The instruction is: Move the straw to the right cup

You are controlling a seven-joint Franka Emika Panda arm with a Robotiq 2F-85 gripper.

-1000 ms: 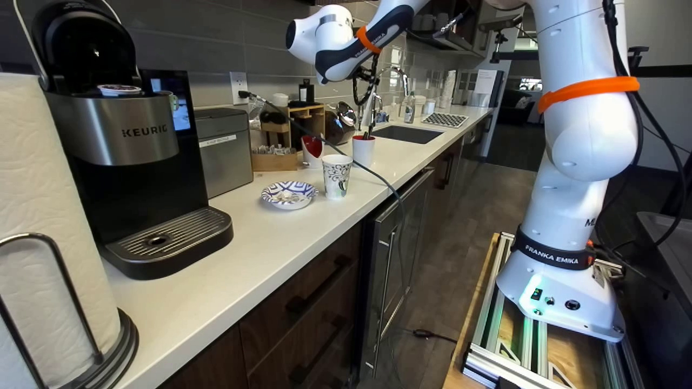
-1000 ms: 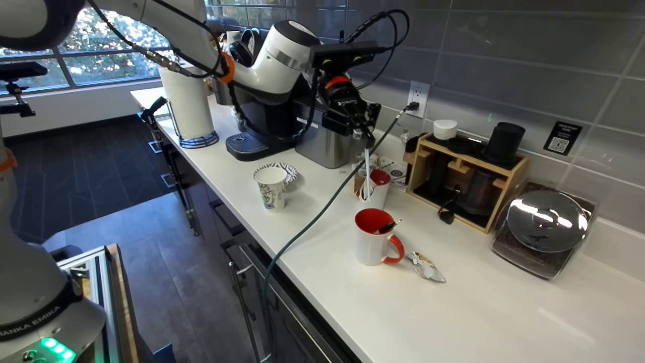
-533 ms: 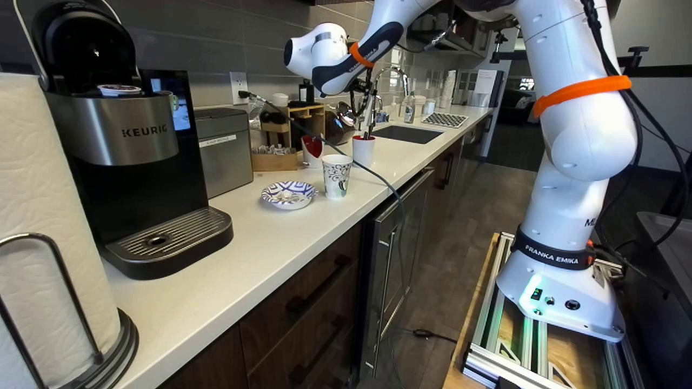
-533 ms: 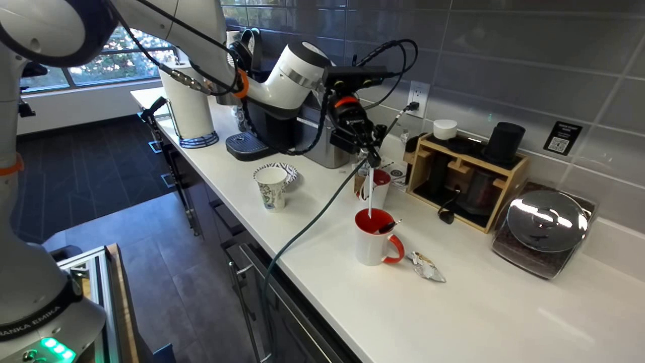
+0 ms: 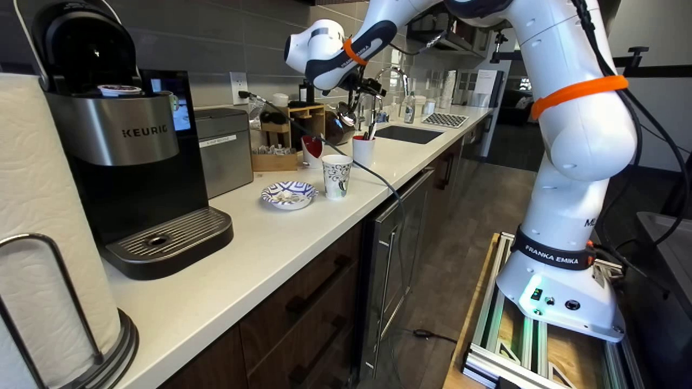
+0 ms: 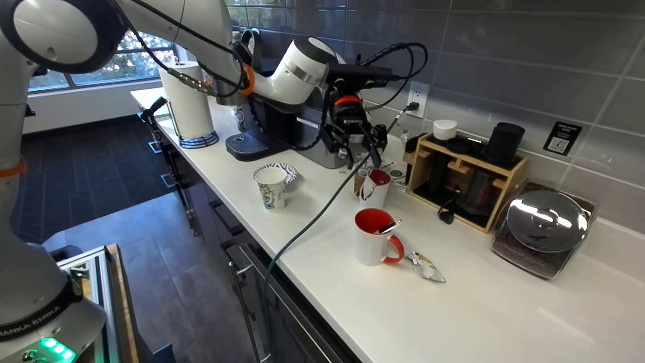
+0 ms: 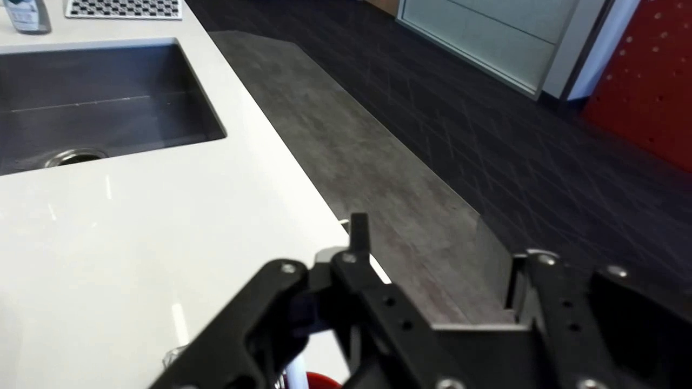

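Observation:
The white straw (image 6: 388, 228) leans inside the right cup, a white mug (image 6: 369, 248) with a red inside and red handle. A dark utensil shares the mug with it. In the other exterior view's angle, the straw (image 5: 372, 131) pokes above the mug (image 5: 363, 153). Above and behind the mug, clear of it, hangs my gripper (image 6: 363, 160), its fingers spread with nothing between them. In the wrist view my gripper (image 7: 437, 254) is likewise parted; the straw (image 7: 297, 373) shows low down beside the mug's red rim (image 7: 323, 381), both partly hidden by the left finger.
Another red-lined cup (image 6: 379, 197) stands behind the mug. A patterned paper cup (image 6: 272, 191) and bowl (image 5: 290, 195) are nearer the coffee maker (image 5: 146, 178). A cable (image 6: 322, 214) slants across the counter. A crumpled wrapper (image 6: 427, 267) lies beside the handle.
The gripper first moved down above the mug, lowering the straw into it. Then the fingers opened, and the straw dropped over to lean in the mug.

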